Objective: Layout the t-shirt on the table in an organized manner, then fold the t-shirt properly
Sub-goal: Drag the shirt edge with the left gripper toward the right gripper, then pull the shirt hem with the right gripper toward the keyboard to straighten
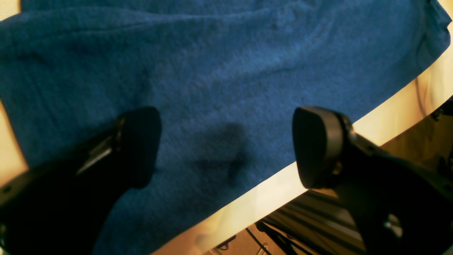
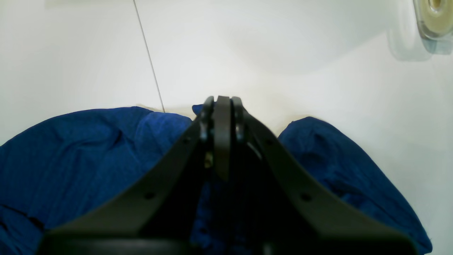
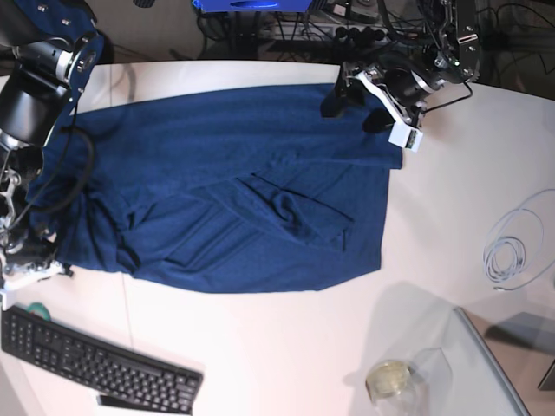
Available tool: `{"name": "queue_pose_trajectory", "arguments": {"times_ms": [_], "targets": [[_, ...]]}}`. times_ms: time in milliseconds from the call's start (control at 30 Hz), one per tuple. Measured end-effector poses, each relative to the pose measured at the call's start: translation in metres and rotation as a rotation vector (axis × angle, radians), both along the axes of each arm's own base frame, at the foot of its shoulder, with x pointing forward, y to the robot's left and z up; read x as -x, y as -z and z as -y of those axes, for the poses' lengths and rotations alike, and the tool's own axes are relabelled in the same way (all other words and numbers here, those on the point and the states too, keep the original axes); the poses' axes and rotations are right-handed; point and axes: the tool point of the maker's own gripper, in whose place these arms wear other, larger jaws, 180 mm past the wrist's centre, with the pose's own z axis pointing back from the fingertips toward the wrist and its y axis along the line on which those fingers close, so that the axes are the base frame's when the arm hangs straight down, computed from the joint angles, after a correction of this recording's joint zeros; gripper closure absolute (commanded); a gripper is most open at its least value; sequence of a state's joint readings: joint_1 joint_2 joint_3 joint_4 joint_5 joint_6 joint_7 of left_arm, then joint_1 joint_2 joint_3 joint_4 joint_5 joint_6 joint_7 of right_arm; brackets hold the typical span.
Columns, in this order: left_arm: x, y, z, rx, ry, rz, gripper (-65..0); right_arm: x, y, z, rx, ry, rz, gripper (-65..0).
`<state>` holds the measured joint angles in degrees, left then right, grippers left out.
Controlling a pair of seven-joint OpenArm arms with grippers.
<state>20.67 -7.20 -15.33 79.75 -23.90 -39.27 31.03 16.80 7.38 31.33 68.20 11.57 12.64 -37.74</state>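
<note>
Navy shirt [image 3: 225,208] lies rumpled; our left gripper [image 1: 226,147] gapes above its hem, right gripper [image 2: 222,106] pinches an edge to spread it.

Bright, even light overhead. Black keyboard [image 3: 95,366] sits at the near-left corner, w/ a small green roll [image 3: 35,309] just beside it. Coiled white cable [image 3: 512,251] lies on the right. Glass panel [image 3: 486,373] at bottom right, clear tape roll [image 3: 388,379] next to it. Tangle of dark cables [image 3: 260,26] behind the far edge.
</note>
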Motion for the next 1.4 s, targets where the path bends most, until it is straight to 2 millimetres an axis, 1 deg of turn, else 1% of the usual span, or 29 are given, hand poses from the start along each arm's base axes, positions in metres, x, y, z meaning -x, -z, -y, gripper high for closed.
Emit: {"name": "queue_pose_trajectory", "arguments": {"times_ms": [167,333,433,600,767,800,900,1133,1233,1300,1400], "targets": [[0.001,0.000,-0.005,-0.013,0.005,-0.002,-55.6,-0.001,-0.003,0.000,0.005,0.000,0.006,0.0],[0.005,0.004,-0.010,0.005,-0.006,-0.010,-55.6,-0.008,-0.030,0.007,0.048,0.003,0.078,0.0],[0.006,0.005,-0.015,0.008,-0.006,-0.009,-55.6,-0.009,-0.037,0.008,0.059,0.003,0.095,0.0],[0.006,0.004,-0.021,-0.003,-0.004,-0.008,-55.6,-0.009,-0.039,0.008,0.062,0.003,0.098,0.0],[0.004,0.003,-0.046,-0.045,-0.053,-0.008,-55.6,-0.009,-0.039,0.009,0.063,0.003,0.098,0.0],[0.003,0.003,-0.049,-0.051,-0.062,-0.007,-55.6,-0.010,-0.039,0.006,0.066,-0.020,0.101,0.0],[0.003,0.003,-0.051,-0.054,-0.064,-0.007,-55.6,-0.011,-0.041,-0.001,0.070,-0.072,0.111,0.0],[0.004,0.004,-0.051,-0.056,-0.062,-0.008,-55.6,-0.012,-0.039,-0.005,0.057,-0.073,0.119,0.0],[0.004,0.003,-0.059,-0.076,-0.050,-0.013,-55.6,-0.019,-0.048,-0.004,0.076,-0.067,0.181,0.0],[0.005,0.003,-0.062,-0.084,-0.051,-0.014,-55.6,-0.021,-0.051,-0.005,0.078,-0.062,0.206,0.0],[0.005,0.003,-0.063,-0.088,-0.053,-0.016,-55.6,-0.018,-0.042,-0.015,0.056,-0.069,0.189,0.0]]}}
